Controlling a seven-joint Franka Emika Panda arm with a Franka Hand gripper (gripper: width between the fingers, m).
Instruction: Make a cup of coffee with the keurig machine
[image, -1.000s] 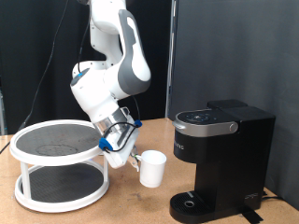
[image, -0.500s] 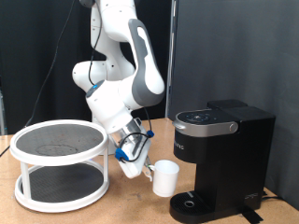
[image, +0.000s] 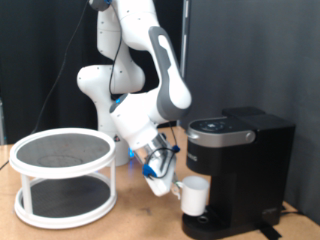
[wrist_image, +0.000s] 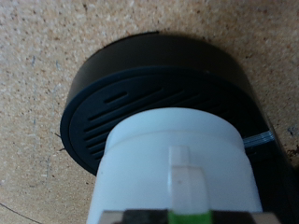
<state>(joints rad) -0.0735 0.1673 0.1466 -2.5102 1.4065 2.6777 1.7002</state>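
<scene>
While the gripper (image: 172, 183) jaws are gripping the cup (image: 194, 195) by its handle, it is hanging above the drip tray (wrist_image: 121, 98) of the keurig machine (image: 235, 160), at its 7 o'clock; brewing is not begun.

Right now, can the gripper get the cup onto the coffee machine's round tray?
Probably yes. The gripper holds the white cup by its handle, right at the keurig machine. In the wrist view the cup hangs over the slotted drip tray, with nothing in between.
</scene>
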